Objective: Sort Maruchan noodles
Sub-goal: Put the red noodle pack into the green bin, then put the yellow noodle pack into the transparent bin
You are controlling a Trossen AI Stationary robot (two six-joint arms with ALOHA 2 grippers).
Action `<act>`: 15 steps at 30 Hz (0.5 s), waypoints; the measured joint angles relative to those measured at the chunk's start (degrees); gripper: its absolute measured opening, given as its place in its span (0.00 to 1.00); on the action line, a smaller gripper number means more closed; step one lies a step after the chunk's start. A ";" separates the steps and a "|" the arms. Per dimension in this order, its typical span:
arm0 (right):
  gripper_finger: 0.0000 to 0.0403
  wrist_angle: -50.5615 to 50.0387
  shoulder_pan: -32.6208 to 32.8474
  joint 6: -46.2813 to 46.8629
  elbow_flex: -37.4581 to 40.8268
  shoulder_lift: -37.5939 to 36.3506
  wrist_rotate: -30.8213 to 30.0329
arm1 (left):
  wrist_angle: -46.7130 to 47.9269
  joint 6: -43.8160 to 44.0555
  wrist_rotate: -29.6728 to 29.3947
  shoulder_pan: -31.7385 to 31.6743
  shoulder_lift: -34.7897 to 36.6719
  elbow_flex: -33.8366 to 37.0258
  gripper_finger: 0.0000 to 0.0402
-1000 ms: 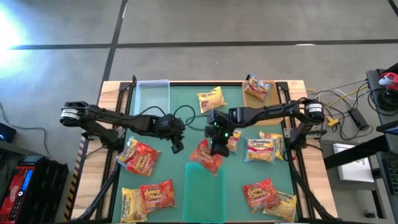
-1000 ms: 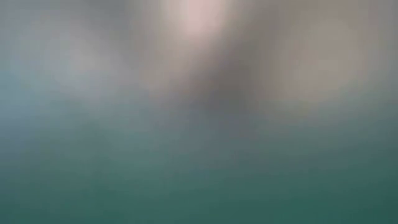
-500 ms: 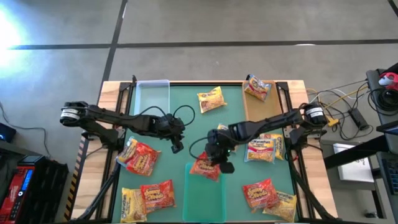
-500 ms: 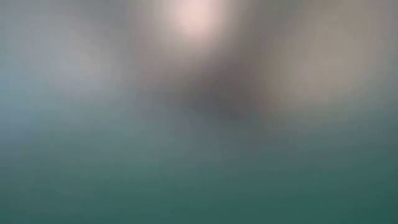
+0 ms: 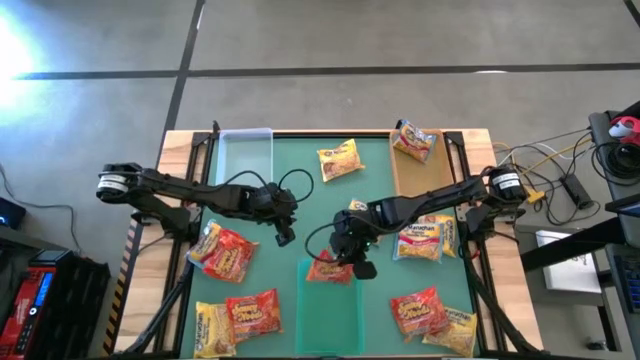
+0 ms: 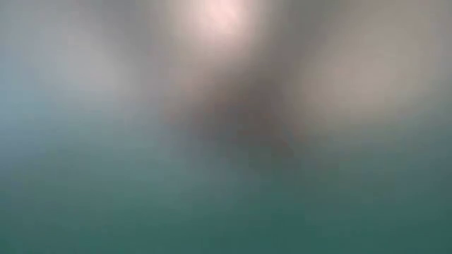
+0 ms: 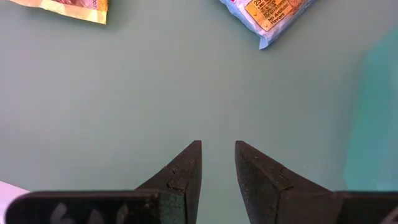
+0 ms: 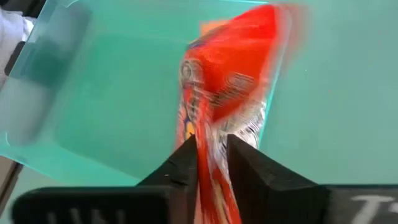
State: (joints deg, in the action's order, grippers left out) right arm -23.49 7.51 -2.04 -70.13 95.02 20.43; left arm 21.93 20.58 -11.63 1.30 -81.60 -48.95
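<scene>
Right wrist view shows my right end effector (image 8: pixel 211 152) opening to let go of a red-orange packet (image 8: pixel 230 93), the packet hanging over the green tray (image 8: pixel 93 124). From the high view the same packet (image 5: pixel 328 267) sits at that tray's (image 5: pixel 330 320) far end, mid-bench. My judgement: the step in hand is the drop into the tray. To do it well I'd carry the packet fully past the rim, lower until its free edge rests on the tray floor, then part the fingers — releasing high risks it flopping across the rim.

The left end effector (image 7: pixel 217 162) hovers over bare green mat, fingers slightly apart and holding nothing; it waits left of centre (image 5: pixel 284 236).

Counting packets from above — I make it eleven, roughly: four or five red-orange including the one being released, the rest yellow or pale yellow, some overlapping so the split is uncertain. Trays: three — a clear tray (image 5: pixel 245 160), a brown tray (image 5: pixel 415 165) and the green one. The low view is too blurred to use.
</scene>
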 joint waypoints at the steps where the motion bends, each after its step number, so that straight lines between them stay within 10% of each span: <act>1: 0.20 0.01 0.00 -0.17 0.00 0.00 -0.04 | 0.00 -0.04 -0.01 0.00 0.00 0.00 0.20; 15: 0.33 -8.50 -2.15 -2.05 -1.23 -3.09 -6.64 | -5.27 -3.66 -0.05 0.00 -0.20 0.02 0.20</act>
State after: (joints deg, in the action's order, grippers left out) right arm -31.98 5.35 -4.09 -71.35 91.93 13.79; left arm 16.67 16.92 -11.68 1.30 -81.81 -48.93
